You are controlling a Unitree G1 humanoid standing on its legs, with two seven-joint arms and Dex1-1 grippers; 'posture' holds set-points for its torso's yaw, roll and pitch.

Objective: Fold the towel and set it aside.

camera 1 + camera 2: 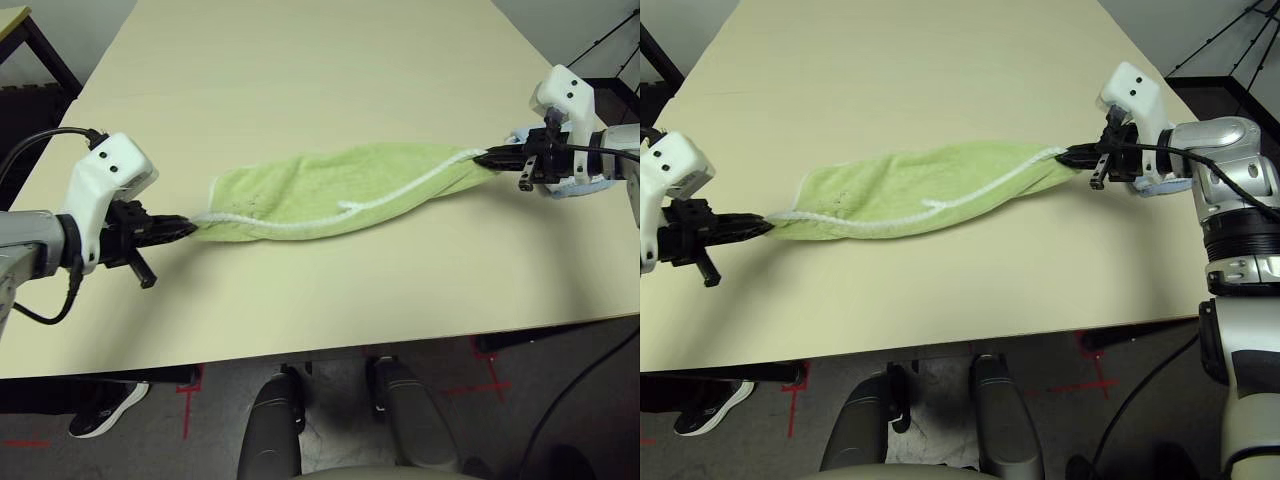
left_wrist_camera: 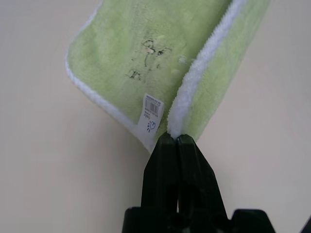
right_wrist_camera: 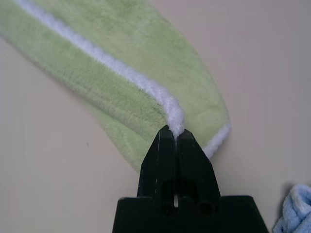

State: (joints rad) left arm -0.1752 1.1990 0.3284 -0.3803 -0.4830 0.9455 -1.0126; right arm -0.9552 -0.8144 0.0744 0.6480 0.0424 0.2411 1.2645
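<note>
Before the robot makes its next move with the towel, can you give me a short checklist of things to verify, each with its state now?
1. Left end effector shut on the towel at its white edging: ok.
2. Right end effector shut on the opposite end's edging: ok.
3. Towel stretched between both end effectors, sagging in the middle: ok.
4. Towel fully lifted off the table: cannot tell.
5. Light blue cloth lies close beside the right end effector, could get in the way: not ok.

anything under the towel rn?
Bare table shows all round the towel, stretched between the left tool and right tool. What lies beneath its sagging middle is covered.
</note>
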